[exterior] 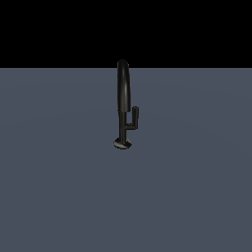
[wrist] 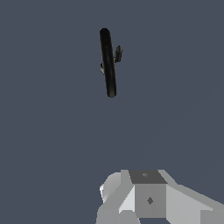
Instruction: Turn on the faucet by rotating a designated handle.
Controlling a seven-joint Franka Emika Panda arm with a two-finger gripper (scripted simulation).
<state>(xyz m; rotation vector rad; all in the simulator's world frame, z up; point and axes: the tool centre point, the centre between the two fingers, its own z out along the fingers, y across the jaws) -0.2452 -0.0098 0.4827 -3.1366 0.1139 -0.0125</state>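
Note:
The glossy black faucet [exterior: 123, 93] stands upright on its small round disc base [exterior: 122, 143] in the middle of the grey floor. Its arched spout rises above the horizon line. The short L-shaped handle [exterior: 133, 117] branches from the lower stem toward the exterior view's right and points up. In the wrist view I see the faucet [wrist: 108, 61] from above, with the handle [wrist: 118, 53] beside the spout. Only part of my grey-white gripper [wrist: 146, 197] shows at the frame's edge, well apart from the faucet. Its fingertips do not show. The arm is out of the exterior view.
A flat grey-blue floor [exterior: 59, 187] spreads all around the faucet, with a black background behind it. No other objects show.

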